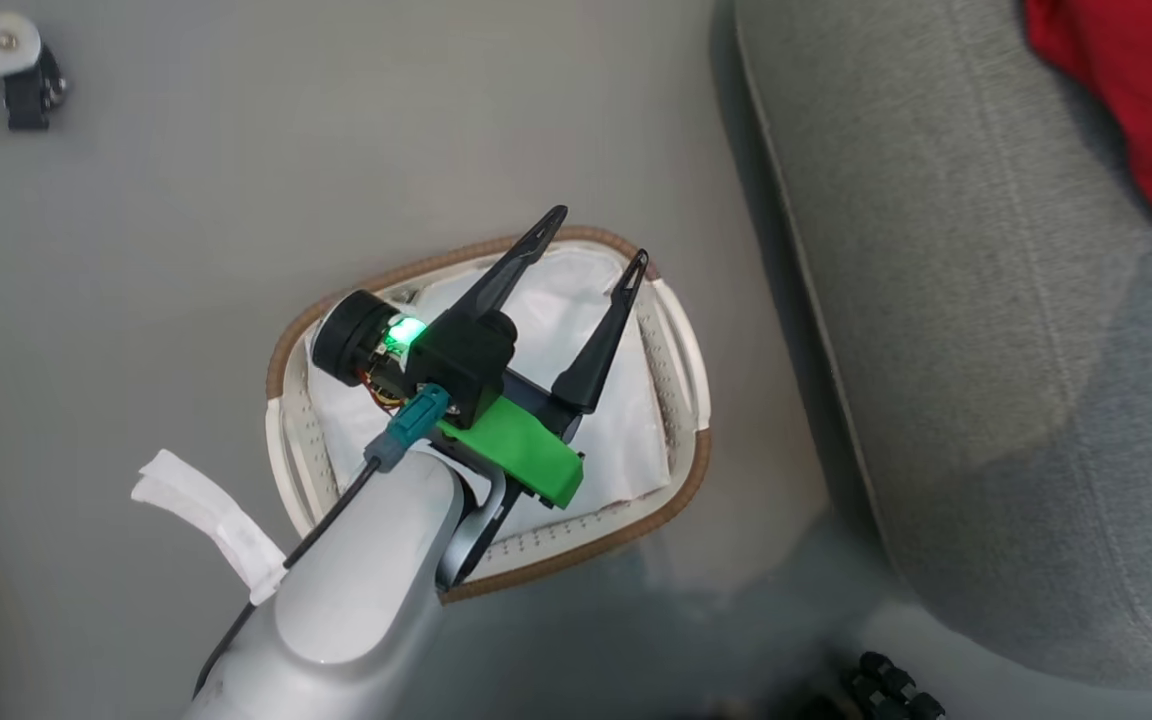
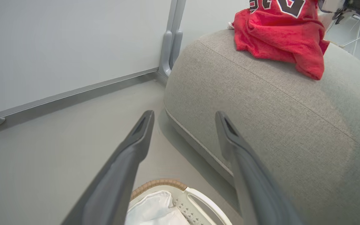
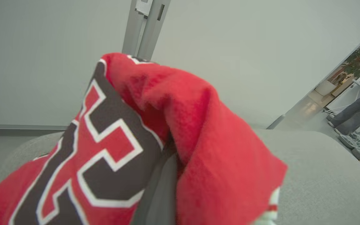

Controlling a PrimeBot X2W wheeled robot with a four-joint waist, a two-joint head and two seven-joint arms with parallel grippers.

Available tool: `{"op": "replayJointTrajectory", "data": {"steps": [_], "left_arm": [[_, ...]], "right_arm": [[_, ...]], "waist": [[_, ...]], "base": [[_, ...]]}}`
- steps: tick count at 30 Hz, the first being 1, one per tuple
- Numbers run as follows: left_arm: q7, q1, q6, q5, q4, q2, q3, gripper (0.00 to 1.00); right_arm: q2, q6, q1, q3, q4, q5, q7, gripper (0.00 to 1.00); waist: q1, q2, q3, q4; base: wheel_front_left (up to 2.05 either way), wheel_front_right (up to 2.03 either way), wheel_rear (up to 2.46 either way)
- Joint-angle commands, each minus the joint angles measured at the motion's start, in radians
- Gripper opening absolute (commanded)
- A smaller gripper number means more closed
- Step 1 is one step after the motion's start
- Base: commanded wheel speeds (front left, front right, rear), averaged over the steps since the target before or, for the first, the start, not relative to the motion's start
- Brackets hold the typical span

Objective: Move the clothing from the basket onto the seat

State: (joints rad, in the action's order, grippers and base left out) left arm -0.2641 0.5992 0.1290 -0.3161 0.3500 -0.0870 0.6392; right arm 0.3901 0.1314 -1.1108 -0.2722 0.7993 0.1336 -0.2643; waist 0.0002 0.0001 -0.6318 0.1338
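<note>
Left arm (image 1: 366, 590) reaches forward, left jaws spread wide; right jaws clamped tight.

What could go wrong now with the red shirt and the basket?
The red jersey is bunched around the shut right gripper, so it might snag and get dragged off the seat when the gripper lets go. The open left gripper hangs over the basket, whose white liner is showing; it might grab that by mistake.
</note>
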Motion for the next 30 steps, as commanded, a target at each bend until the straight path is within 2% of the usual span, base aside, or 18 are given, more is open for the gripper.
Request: {"op": "replayJointTrajectory", "data": {"steps": [1,5,6,7,8,9,19,30], "left_arm": [[0.000,0.010,0.003,-0.002,0.004,-0.007,-0.006,1.00],[-0.001,0.006,0.003,0.004,0.010,-0.014,-0.002,1.00],[-0.001,0.007,0.003,0.006,0.008,-0.017,0.001,1.00],[0.000,0.006,0.003,0.007,0.007,-0.019,-0.001,1.00],[0.000,0.007,0.003,0.009,0.006,-0.022,-0.001,1.00],[0.000,0.007,0.003,0.008,0.006,-0.023,-0.003,1.00],[-0.001,-0.044,0.003,-0.026,0.017,-0.026,-0.045,1.00],[0.000,-0.149,0.003,-0.041,0.021,-0.002,-0.184,1.00]], "right_arm": [[-0.008,-0.001,0.021,-0.007,0.010,0.015,0.000,0.00],[-0.034,-0.001,0.049,-0.033,0.006,0.026,0.000,0.00],[-0.041,-0.001,0.056,-0.041,-0.002,0.027,0.000,0.10],[-0.048,-0.001,0.061,-0.045,-0.008,0.027,0.000,0.36],[-0.056,-0.001,0.068,-0.050,-0.017,0.028,0.000,0.57],[-0.062,-0.001,0.074,-0.051,-0.025,0.030,0.000,0.99],[-0.124,-0.001,0.203,-0.008,-0.104,0.029,0.000,1.00],[-0.109,-0.001,0.334,0.102,-0.135,0.007,0.000,1.00]], "waist": [[-0.0002,-0.0001,-0.081,-0.045],[-0.0002,-0.0001,-0.080,-0.023],[-0.0002,-0.0001,-0.077,-0.016],[-0.0002,-0.0001,-0.074,-0.010],[-0.0002,-0.0001,-0.069,-0.002],[-0.0002,-0.0001,-0.065,0.004],[-0.0002,-0.0001,0.060,0.056],[-0.0002,-0.0001,0.293,0.014]], "base": [[0.00,0.00,0.00],[0.00,0.00,0.00],[0.00,0.00,0.00],[0.00,0.00,0.00],[0.00,0.00,0.00],[0.00,0.00,0.00],[0.00,0.00,0.00],[0.00,0.00,0.00]]}}
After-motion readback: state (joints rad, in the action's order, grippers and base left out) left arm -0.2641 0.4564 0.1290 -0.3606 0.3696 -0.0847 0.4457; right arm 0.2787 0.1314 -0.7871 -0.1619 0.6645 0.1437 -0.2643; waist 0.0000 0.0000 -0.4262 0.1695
